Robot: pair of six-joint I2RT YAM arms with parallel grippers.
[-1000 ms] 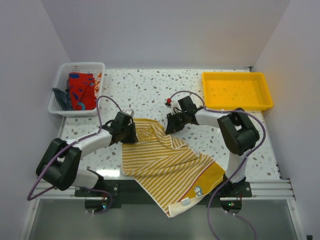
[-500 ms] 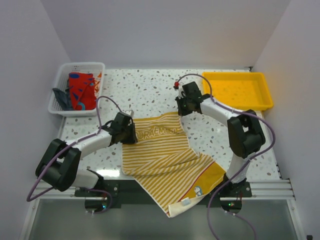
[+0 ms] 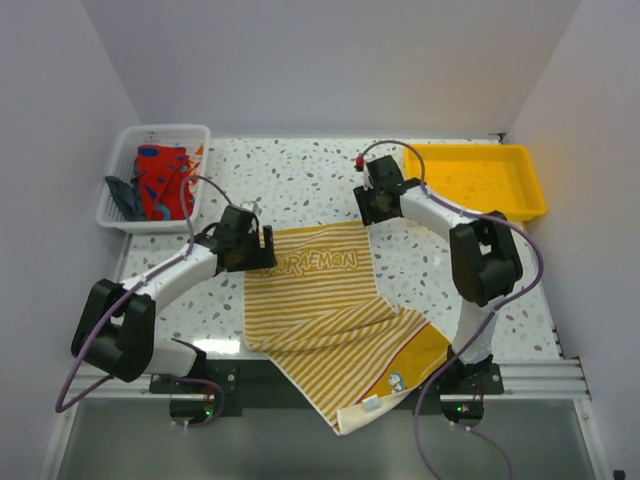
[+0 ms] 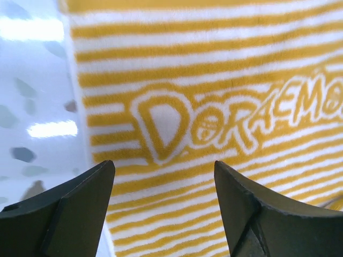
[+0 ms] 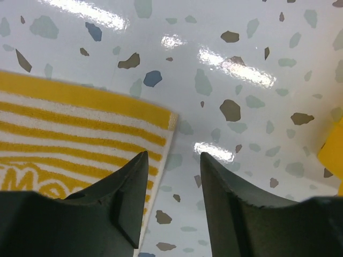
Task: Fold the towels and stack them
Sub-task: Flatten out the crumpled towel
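The striped towel point(image 3: 320, 300), yellow and white, lies on the terrazzo table point(image 3: 300, 170) between the two arms. Its far part is spread flat. The far hem runs parallel to the far table edge and lies several stripes beyond the lettering "DORAEMON", which reads left to right in the top view. The long axis runs from far to near and drifts toward the right. The near part is creased along a diagonal, and its near corner hangs over the near table edge.

The left gripper point(image 3: 262, 245) stands over the far-left corner of the striped towel. In the left wrist view its fingers point(image 4: 80, 203) are spread apart and released, with the lettered cloth lying flat below them.

The right gripper point(image 3: 372, 212) stands at the far-right corner. In the right wrist view its fingers point(image 5: 123, 203) are parted and hold nothing. The towel corner point(image 5: 161, 120) lies flat on the table just ahead of them.

The white mesh basket point(image 3: 160, 130) sits at the far-left corner of the table. It contains a red-orange towel with blue marks point(image 3: 162, 180) and a dark blue-grey towel point(image 3: 125, 195), both crumpled.

The yellow tray point(image 3: 475, 150) sits at the far-right corner, near the right gripper.
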